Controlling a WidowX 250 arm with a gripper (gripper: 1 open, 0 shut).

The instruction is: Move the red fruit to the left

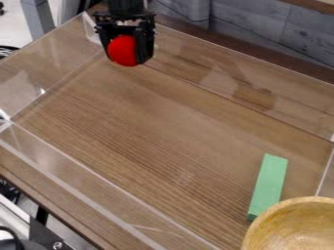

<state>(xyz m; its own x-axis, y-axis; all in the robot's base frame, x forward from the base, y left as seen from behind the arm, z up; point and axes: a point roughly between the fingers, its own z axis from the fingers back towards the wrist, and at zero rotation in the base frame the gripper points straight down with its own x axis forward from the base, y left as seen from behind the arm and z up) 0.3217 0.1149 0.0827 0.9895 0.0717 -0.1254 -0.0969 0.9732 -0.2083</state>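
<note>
The gripper (125,49) has its jaws wide around the red fruit (123,51), pinching its round middle. Looks light, smooth, probably slippery, so a centred squeeze suits it.

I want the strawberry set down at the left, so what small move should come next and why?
Probably carry it toward the left side: the strawberry sits between the tool's fingers at the far end of the table, apparently lifted.

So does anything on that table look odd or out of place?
Nothing stands out. The red fruit sits between the jaws of the end effector at the far left, the green block lies flat near the wooden bowl, and nothing looks spilled or damaged.
</note>
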